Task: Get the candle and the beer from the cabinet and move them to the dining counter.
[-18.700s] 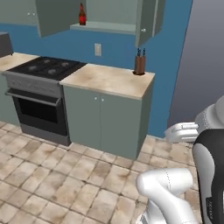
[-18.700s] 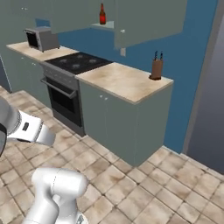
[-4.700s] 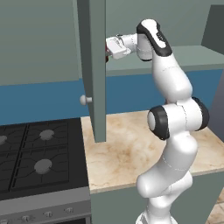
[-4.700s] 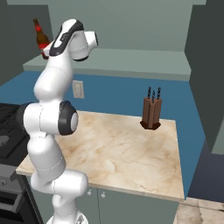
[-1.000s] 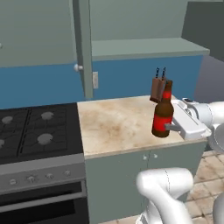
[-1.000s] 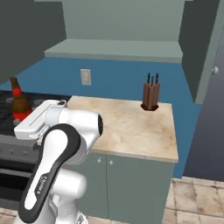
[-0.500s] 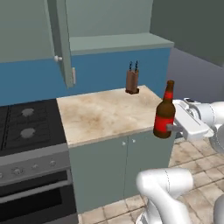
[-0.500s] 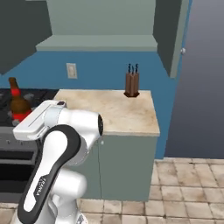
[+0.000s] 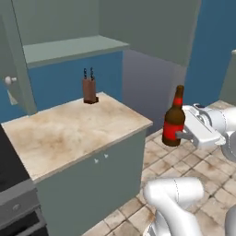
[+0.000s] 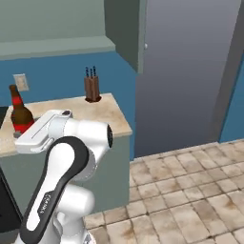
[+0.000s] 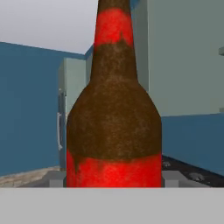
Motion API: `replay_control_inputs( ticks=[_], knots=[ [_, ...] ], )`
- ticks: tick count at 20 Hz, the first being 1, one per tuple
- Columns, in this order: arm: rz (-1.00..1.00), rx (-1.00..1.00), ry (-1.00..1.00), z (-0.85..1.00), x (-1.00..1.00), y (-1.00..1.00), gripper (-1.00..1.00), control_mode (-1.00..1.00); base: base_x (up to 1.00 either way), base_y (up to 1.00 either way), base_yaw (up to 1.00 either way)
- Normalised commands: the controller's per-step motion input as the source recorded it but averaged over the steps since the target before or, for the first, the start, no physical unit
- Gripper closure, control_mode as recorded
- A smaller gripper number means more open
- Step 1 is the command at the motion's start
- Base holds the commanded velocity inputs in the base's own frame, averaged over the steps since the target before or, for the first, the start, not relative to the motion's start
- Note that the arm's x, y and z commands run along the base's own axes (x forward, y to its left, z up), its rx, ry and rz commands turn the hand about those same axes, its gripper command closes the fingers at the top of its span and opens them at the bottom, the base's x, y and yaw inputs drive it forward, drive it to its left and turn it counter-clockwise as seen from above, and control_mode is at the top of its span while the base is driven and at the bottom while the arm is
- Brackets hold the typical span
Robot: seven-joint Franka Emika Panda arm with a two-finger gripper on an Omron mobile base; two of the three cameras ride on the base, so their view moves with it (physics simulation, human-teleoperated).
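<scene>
In the left base view, one dark brown glass beer bottle with a red label (image 9: 174,123) stands upright at three o'clock, grasped by the white arm's two-finger gripper (image 9: 180,135), clear of the beige marble worktop (image 9: 69,129); one brown knife block (image 9: 89,90) sits at eleven o'clock

In the right base view, one bottle (image 10: 20,116) shows at nine o'clock

In the hand view, the bottle (image 11: 113,127) stands between the two fingers (image 11: 56,177)

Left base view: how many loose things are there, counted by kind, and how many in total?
Beer: 1, upright in the hand, off the worktop
Knife block: 1, at the back of the worktop
Total: 2
</scene>
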Motion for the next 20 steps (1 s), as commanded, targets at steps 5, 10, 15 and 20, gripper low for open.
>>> replay_control_inputs(
  ticks=[5,10,15,20],
  knots=[
    [0.00,0.00,0.00,0.00,0.00,0.00,1.00,1.00,-0.12,-0.41,-0.56],
    [0.00,0.00,0.00,0.00,0.00,0.00,1.00,1.00,-0.15,-0.47,-0.55],
    [0.00,0.00,0.00,0.00,0.00,0.00,1.00,1.00,-0.19,-0.56,-0.51],
    [0.00,0.00,0.00,0.00,0.00,0.00,1.00,1.00,-0.06,-0.52,-0.49]
  ],
)
